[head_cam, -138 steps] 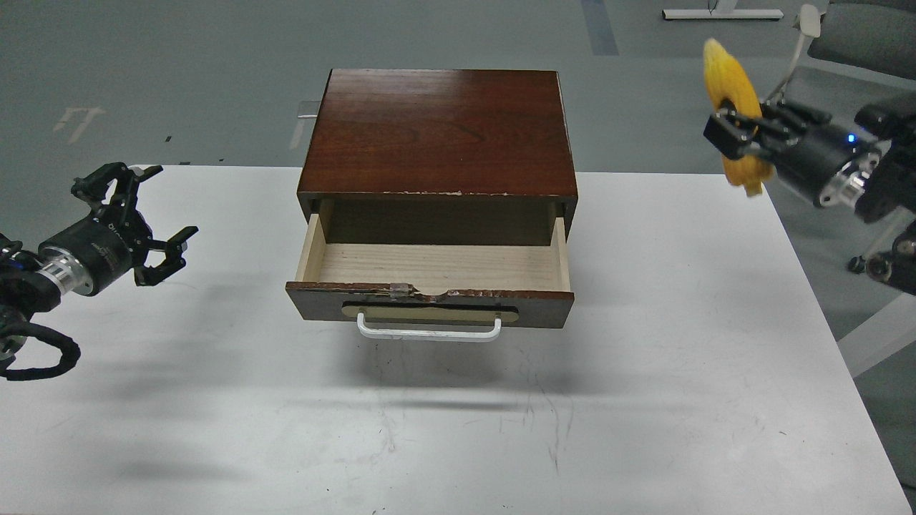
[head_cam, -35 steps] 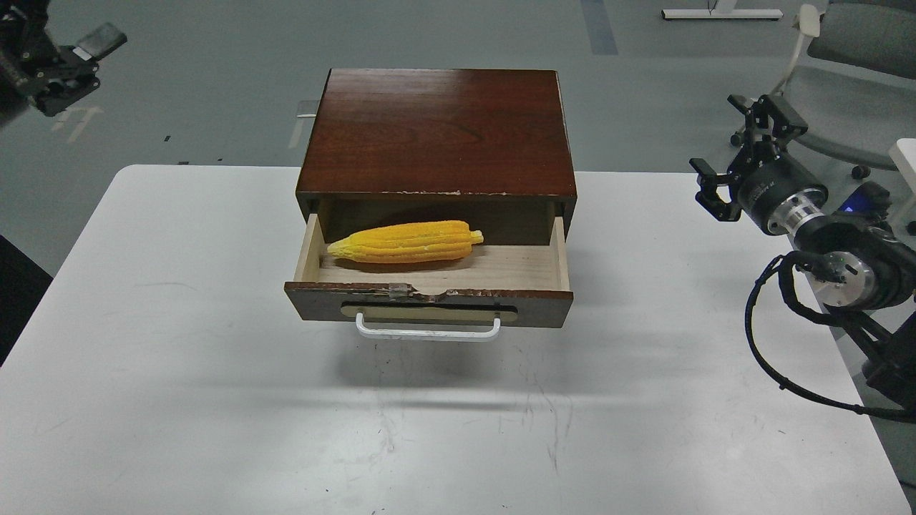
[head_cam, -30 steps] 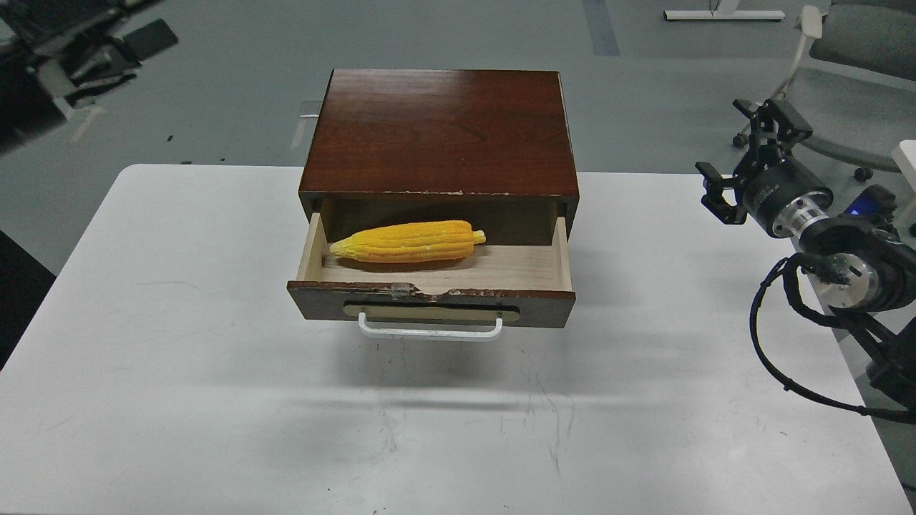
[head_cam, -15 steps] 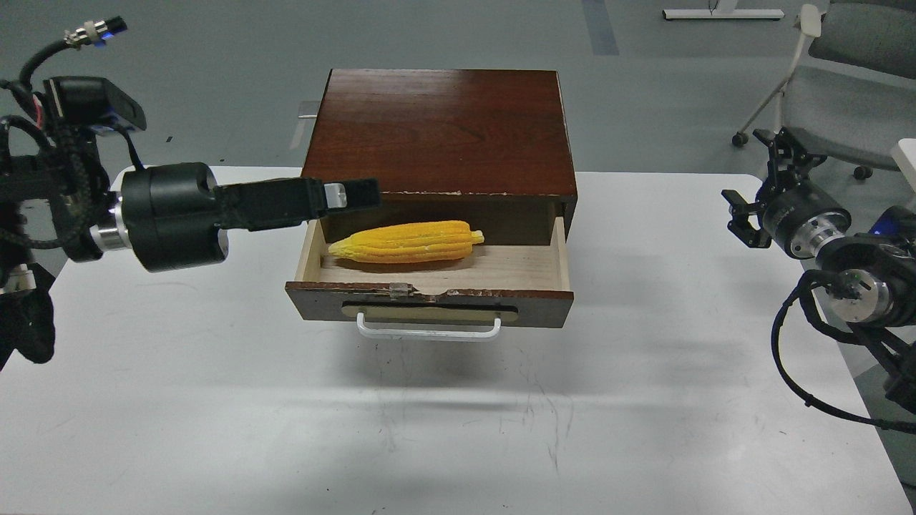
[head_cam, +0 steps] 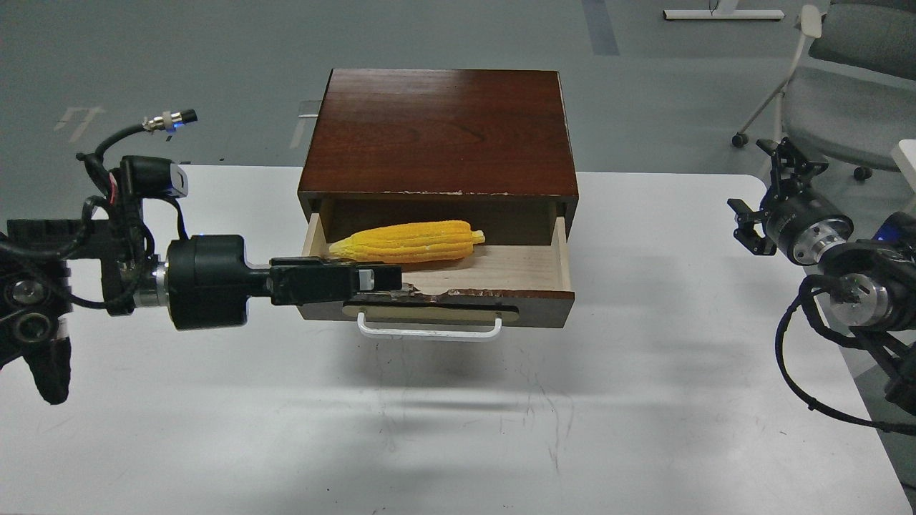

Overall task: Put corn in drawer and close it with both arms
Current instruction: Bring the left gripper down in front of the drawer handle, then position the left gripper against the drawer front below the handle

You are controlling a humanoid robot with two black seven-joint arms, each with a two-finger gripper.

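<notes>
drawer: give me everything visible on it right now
The drawer is pulled open from a dark brown wooden cabinet on the white table. Its dark front has a chipped top edge and a white bar handle on a tan oval plate. The inside is pale wood, and the corn lies lengthwise at the back left. The left gripper reaches across the front's left top edge; contact is unclear.

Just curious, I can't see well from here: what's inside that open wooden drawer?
A yellow corn cob lies on the drawer's pale wood floor, toward the back left. The front-left corner is covered by the robot's left gripper.
</notes>
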